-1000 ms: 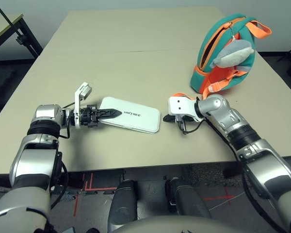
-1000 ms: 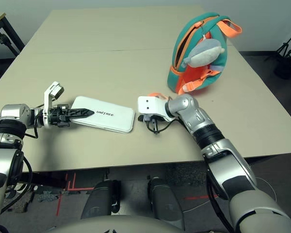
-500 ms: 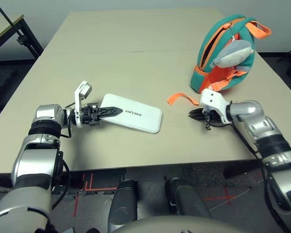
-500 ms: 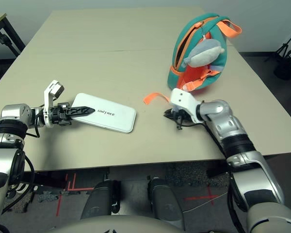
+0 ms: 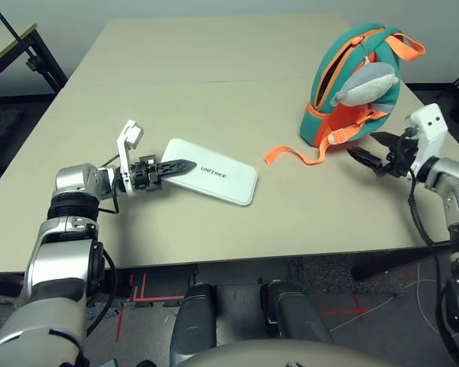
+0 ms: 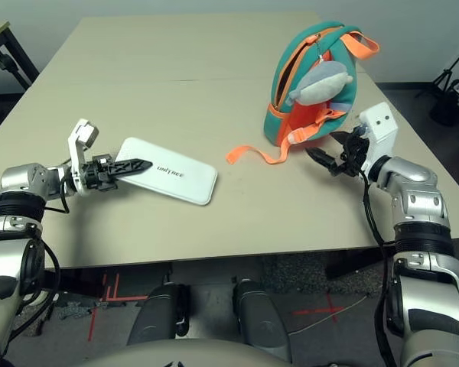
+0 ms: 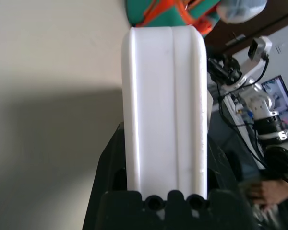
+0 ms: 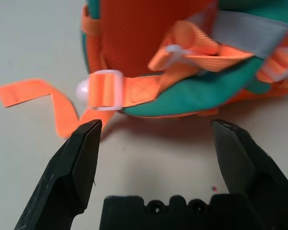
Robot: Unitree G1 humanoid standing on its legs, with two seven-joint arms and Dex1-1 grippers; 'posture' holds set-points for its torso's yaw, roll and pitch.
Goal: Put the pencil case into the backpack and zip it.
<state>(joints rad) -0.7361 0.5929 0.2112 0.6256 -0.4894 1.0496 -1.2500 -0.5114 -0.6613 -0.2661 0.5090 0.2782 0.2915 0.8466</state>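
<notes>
- On the worktop (image 5: 214, 84), right side: right gripper (image 6: 327, 155) swung out from the centre to beside the backpack's (image 5: 357, 84) base, fingers now spread wide, empty.
- At left: left gripper (image 5: 167, 167) clamped on one end of the pencil case (image 5: 214, 180), that end raised, far end apparently resting on the worktop.
- Orange strap (image 5: 291, 154) now trailing loose.
- Backpack upright, zip open; insertion not yet begun.

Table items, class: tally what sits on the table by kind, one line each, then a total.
Pencil case: 1
Backpack: 1
Plush toy hanging on the backpack: 1
Total: 3
</notes>
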